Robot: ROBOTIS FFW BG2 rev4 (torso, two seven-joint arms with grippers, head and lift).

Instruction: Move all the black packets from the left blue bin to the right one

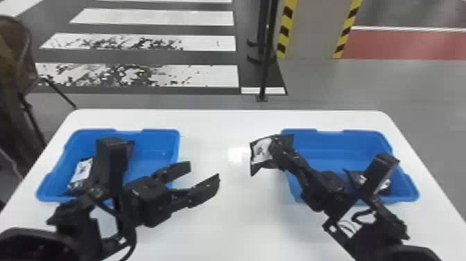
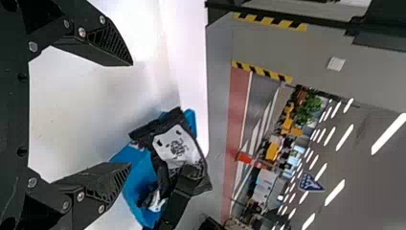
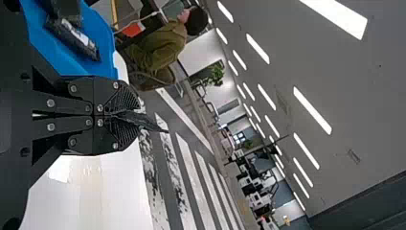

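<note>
Looming closest, at the near left corner of the white table [image 1: 215,121], find the rounded black casing of the left arm [image 1: 31,243], cut off by the head view's bottom edge; find the right arm [image 1: 416,255] cropped likewise at the near right corner. See the left gripper [image 1: 204,170] released and empty, fingers spread above the middle of the table. Toward the table's left edge, make out a black packet [image 1: 82,170] in the left blue bin [image 1: 156,149], near its left wall, partly covered by the left arm.

See the right gripper [image 1: 277,149] clenched on a second packet [image 1: 262,151], tilted, at the right blue bin [image 1: 339,152], overlapping its far left corner in the head view; cannot tell how high. In the right wrist view, see the same packet edge-on, reduced to a thin dark flap. Toward the right bin's near right corner, spot dark packaging [image 1: 385,185] with pale glints, crossed by the right arm; cannot tell whether one packet or several.

Note crinkled, flexible film around a pale label with dark printed marks; ribbed inner faces on the tapering left fingers; smooth blue plastic, rounded at the bin corners; hard, glossy white tabletop, rounded at both far corners.
</note>
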